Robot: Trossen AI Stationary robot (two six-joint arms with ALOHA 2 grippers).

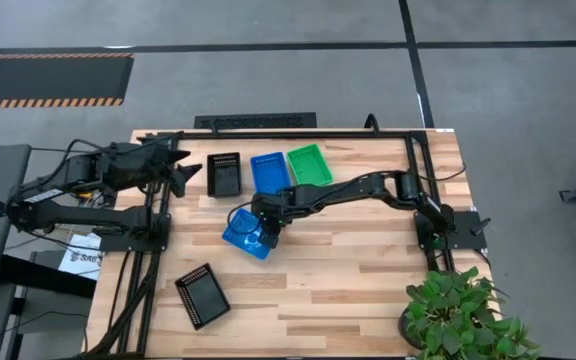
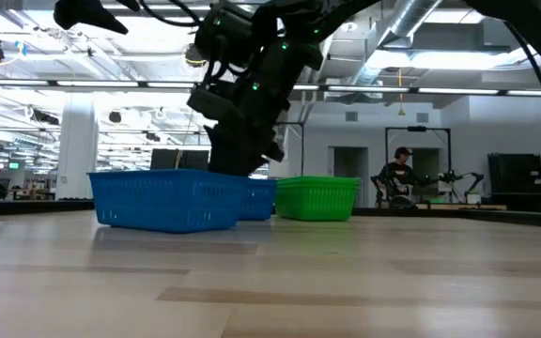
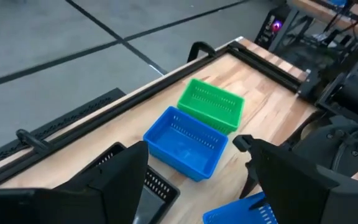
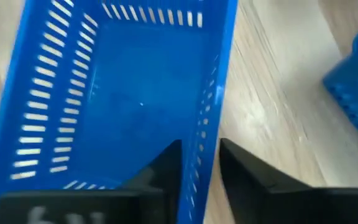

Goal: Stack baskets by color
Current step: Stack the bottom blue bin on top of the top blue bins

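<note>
Three baskets stand in a row at the far side: black (image 1: 223, 173), blue (image 1: 269, 172) and green (image 1: 310, 164). A second blue basket (image 1: 243, 234) rests flat on its bottom mid-table, and my right gripper (image 4: 201, 149) is closing around its wall. Another black basket (image 1: 201, 295) lies near the front left. My left gripper (image 1: 186, 170) hangs open above the table's far left, beside the black basket of the row, touching nothing. My right gripper straddles, not yet shut, the side wall (image 4: 205, 134) of the mid-table blue basket, the wall toward the table's right edge. One finger (image 4: 163, 171) is inside the basket and one (image 4: 253, 174) outside. The fingers slant down from above. The basket's bottom (image 2: 162, 225) stays on the table.
A potted plant (image 1: 463, 315) stands at the table's near right corner. A black frame rail (image 1: 288, 134) runs along the far edge. Bare wood lies between the mid-table blue basket and the plant. A person (image 2: 400, 174) sits in the room far behind.
</note>
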